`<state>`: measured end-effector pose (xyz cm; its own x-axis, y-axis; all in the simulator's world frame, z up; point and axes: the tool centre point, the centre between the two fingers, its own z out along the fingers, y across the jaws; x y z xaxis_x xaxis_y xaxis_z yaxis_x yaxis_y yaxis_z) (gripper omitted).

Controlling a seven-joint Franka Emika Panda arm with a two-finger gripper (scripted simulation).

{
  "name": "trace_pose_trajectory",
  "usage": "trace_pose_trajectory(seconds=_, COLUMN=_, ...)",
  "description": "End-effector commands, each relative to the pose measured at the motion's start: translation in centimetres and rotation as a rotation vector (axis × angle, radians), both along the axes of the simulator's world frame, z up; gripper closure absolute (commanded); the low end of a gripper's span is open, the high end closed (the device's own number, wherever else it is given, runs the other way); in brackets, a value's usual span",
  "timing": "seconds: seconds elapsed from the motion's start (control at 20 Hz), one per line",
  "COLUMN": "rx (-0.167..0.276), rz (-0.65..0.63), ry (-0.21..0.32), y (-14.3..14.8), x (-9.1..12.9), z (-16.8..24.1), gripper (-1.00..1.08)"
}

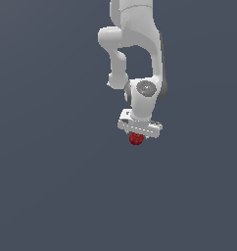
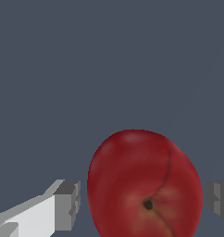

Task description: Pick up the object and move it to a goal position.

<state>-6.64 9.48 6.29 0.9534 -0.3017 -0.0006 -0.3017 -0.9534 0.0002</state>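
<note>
Gripper (image 1: 138, 133) fingers are barely showing in the exterior view, since the white hand body is covering them from above; only the wrist view is revealing them. In that view one grey fingertip (image 2: 69, 203) is sitting just beside one flank of the object (image 2: 144, 185), with a thin sliver of background showing between them, and the other fingertip (image 2: 219, 201) is being cut off by the frame edge, also with a narrow gap to the fruit. So the jaws are standing spread around the object, flanking it closely, and neither pad is visibly pressing on it.

In the exterior view the object (image 1: 136, 139) is appearing as a small dark red ball slightly right of centre, peeking out just below the hand, its upper part hidden behind the white body. Whether it is resting on the grey surface (image 1: 52, 196) cannot be told, as no shadow is showing.

Up close, the lower edge of the fruit is being cropped. It is looking slightly elongated, its long axis tilting from upper left to lower right, with a dark stem pit facing the camera and a crease running upward from it.
</note>
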Motion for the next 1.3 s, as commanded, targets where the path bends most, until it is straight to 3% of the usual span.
trace_pose_trajectory(seconds=0.0, rx=0.000, rz=-0.001, ry=-0.001, y=0.0, x=0.0, z=-1.0, gripper=-0.92)
trace_pose_trajectory(seconds=0.25, rx=0.000, rz=-0.001, ry=-0.001, y=0.0, x=0.1, z=-1.7, gripper=-0.92)
trace_pose_trajectory(seconds=0.3, rx=0.000, rz=-0.001, ry=-0.001, y=0.0, x=0.1, z=-1.7, gripper=1.08)
trace_pose_trajectory(seconds=0.9, rx=0.001, rz=0.000, ry=-0.001, y=0.0, x=0.1, z=-1.5, gripper=1.08)
trace_pose_trajectory(seconds=1.25, rx=0.001, rz=0.000, ry=-0.001, y=-2.8, x=0.3, z=0.2, gripper=1.08)
